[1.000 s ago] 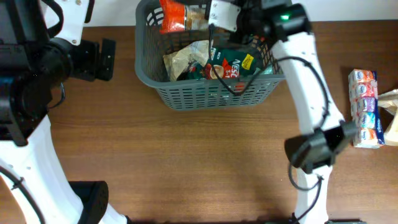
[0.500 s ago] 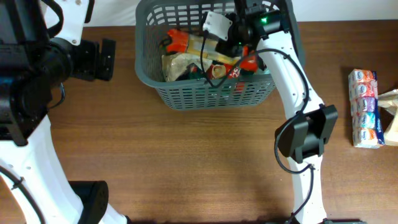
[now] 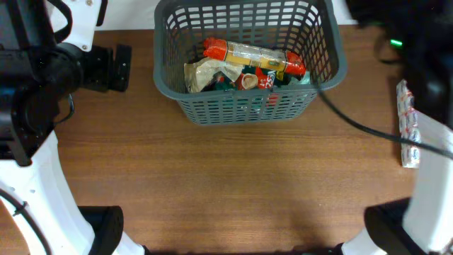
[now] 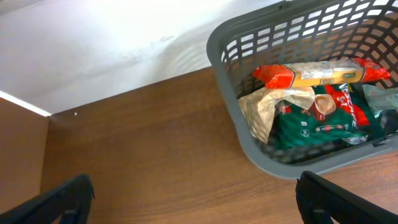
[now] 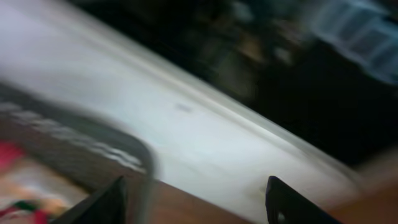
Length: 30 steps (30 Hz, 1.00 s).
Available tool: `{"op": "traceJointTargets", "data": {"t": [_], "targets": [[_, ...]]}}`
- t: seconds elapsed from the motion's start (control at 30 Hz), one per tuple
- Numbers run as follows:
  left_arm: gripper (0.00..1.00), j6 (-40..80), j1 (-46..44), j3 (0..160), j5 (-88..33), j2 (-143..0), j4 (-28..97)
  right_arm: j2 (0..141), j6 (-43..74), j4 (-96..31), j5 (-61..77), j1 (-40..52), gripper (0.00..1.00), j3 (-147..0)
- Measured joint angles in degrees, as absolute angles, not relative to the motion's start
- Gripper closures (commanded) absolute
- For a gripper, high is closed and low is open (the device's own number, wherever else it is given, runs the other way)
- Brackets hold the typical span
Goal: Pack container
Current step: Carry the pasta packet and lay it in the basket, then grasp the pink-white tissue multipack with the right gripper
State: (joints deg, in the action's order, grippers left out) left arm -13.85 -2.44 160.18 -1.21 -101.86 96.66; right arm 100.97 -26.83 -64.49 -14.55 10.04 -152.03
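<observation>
Container [image 3: 248,106]: sits on the far middle of the surface [image 3: 233,184], partly filled. A long packet with red ends [image 3: 251,57] lies across the top of the load. Below it are a crumpled beige packet [image 4: 264,112] at the left end and a green packet [image 4: 311,124].

Left hand [image 4: 199,202]: fingers spread wide, nothing between them, parked over bare wood left of the container.

Right hand [image 5: 196,202]: fingers apart and empty in the wrist view. A smeared length of container rim shows at its left.

Step in hand (judgement): fetch the next item, probably the pale multi-pack [image 3: 407,117] at the right edge of the surface.

How to do it well:
- Come down on the pack from above and grip across its narrow side.
- Lift high enough to clear the lattice wall.
- Set it at the right end, where the load looks lowest, not on the long packet, which could roll.
- Keep the dangling cable off the rim.

Hard to read:
- The right wrist picture is heavily blurred.
- The right arm [image 3: 432,177] is a smear overhead. It covers much of the multi-pack, so the pack's full shape and label are unreadable.
- The right hand itself cannot be picked out overhead.
- The container base is hidden under the load.
</observation>
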Motion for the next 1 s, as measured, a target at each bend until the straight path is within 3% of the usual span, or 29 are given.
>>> {"op": "traceJointTargets", "data": {"t": [0.23,0.5,0.73,1.0], "targets": [[0.01,-13.8,-2.4,160.2,-1.2,-101.9,96.7,100.2,-21.1,-63.9,-16.4,-9.9,0.29,-145.1],[0.01,-13.8,-2.4,160.2,-1.2,-101.9,96.7,101.6,-18.1,-46.9,-5.7,-30.2,0.14,-111.2],[0.01,-13.8,-2.4,160.2,-1.2,-101.9,96.7,107.1,-17.4,-32.3,-1.7,-34.5,0.11,-86.4],[0.01,-13.8,-2.4,160.2,-1.2,-101.9,96.7,109.3,-17.0,-30.4,-1.0,-34.5,0.12,-80.2]]}}
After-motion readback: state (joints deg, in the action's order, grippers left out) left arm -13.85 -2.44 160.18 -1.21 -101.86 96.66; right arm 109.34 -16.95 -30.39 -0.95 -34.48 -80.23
